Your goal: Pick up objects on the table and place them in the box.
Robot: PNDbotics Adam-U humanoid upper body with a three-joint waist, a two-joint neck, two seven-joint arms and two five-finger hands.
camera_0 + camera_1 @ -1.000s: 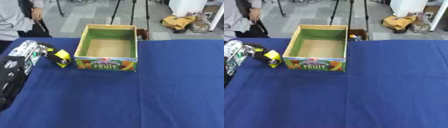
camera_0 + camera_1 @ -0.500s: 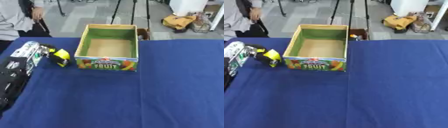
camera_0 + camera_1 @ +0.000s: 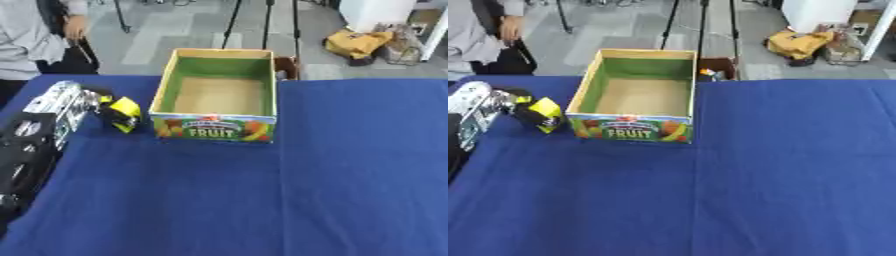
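Note:
An open cardboard box (image 3: 215, 127) with "FRUIT" printed on its front and green inner walls stands at the middle back of the blue table (image 3: 306, 190); its brown floor shows. Just left of the box is a small yellow and black object (image 3: 122, 112), apart from the box wall. My left hand (image 3: 63, 102), silver with dark fingers, comes in along the left edge, and its fingers are curled round that object. Whether the object rests on the cloth or hangs just above it I cannot tell. My right hand shows in no view.
My black left forearm (image 3: 22, 160) lies along the table's left edge. A small brown carton (image 3: 712, 71) sits right behind the box. A person stands past the far left corner. Bags (image 3: 360, 43) and stand legs are on the floor beyond.

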